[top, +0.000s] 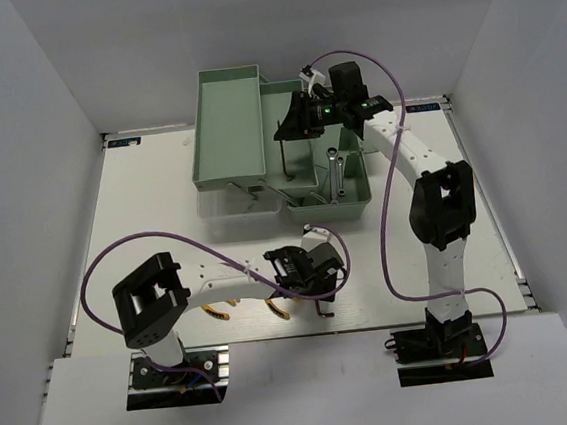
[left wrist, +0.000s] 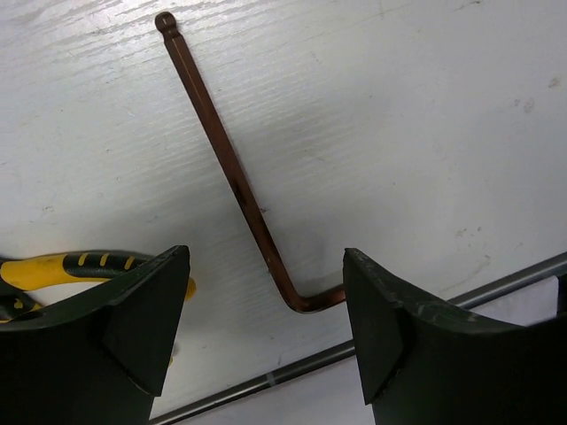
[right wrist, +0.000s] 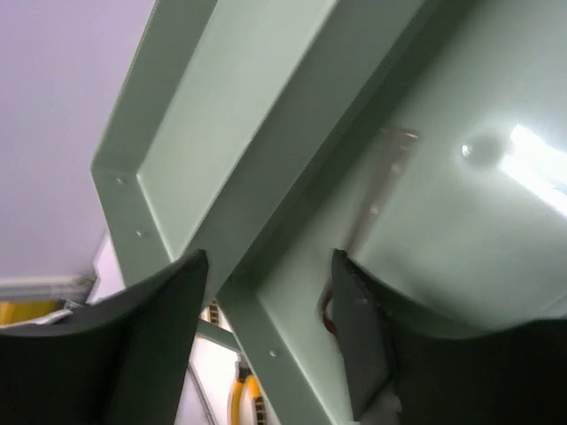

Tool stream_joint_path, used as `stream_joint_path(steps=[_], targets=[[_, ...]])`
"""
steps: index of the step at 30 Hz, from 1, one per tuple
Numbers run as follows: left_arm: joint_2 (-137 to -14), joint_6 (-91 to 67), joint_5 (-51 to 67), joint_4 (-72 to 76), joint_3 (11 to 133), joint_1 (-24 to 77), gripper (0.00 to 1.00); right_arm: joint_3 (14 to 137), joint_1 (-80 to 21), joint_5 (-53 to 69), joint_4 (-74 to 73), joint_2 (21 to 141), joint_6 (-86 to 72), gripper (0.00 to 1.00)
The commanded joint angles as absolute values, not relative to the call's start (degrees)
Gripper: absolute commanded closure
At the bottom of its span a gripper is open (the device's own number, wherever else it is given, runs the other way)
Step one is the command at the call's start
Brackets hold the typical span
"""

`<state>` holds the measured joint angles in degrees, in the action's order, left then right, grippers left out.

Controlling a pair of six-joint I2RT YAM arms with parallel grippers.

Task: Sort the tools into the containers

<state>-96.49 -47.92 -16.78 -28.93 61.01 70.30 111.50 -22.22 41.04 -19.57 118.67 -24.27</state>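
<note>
The right hand (right wrist: 267, 258) (fingers apart) hangs over mint-green trays (right wrist: 275, 133).

Reddish-brown hex key (left wrist: 232, 173), yellow pliers handle (left wrist: 80, 264) with black dashes, pale mint-green toolbox (top: 227, 127), white table (top: 142, 206)

No legible text, label, brand, number or sign; toolbox (top: 225, 128), table (top: 154, 225) show none readable.

The toolbox (top: 227, 127) sits at the far middle of the tabletop (top: 143, 216). Two wrenches (top: 336, 172) lie in its right-hand tray (top: 361, 183). Well in front of the toolbox, near the tabletop's front edge, lies a hex key (left wrist: 232, 168), with pliers (left wrist: 62, 266) just to its left.
</note>
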Motion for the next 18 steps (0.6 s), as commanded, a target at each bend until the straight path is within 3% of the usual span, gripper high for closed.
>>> stream_joint_path(steps=[1,5,7,8,14,18], targets=[[-98.1,-48.7,-18.5,-29.5,62.9,70.6,0.20,112.8,-22.3,41.7,-19.4,117.7,-21.4,0.34],[-100.9,-50.7,-19.7,-32.2,64.2,70.6,0.24,115.6,-21.0,39.1,-26.0,114.3,-15.0,0.36],[-101.6,-50.7,-19.7,-32.2,64.2,70.6,0.27,115.8,-19.8,34.7,-31.4,110.2,-10.4,0.44],[-101.6,-50.7,-19.7,-32.2,64.2,70.6,0.31,115.3,-18.9,29.2,-33.5,109.1,-9.6,0.53],[-106.5,-51.9,-20.7,-39.2,69.8,70.0,0.46,96.1,-10.5,24.1,-32.9,93.5,-6.0,0.58],[-111.3,-53.0,-20.7,-44.6,73.3,70.6,0.62,81.9,-4.8,24.2,-32.7,83.9,-5.5,0.60]])
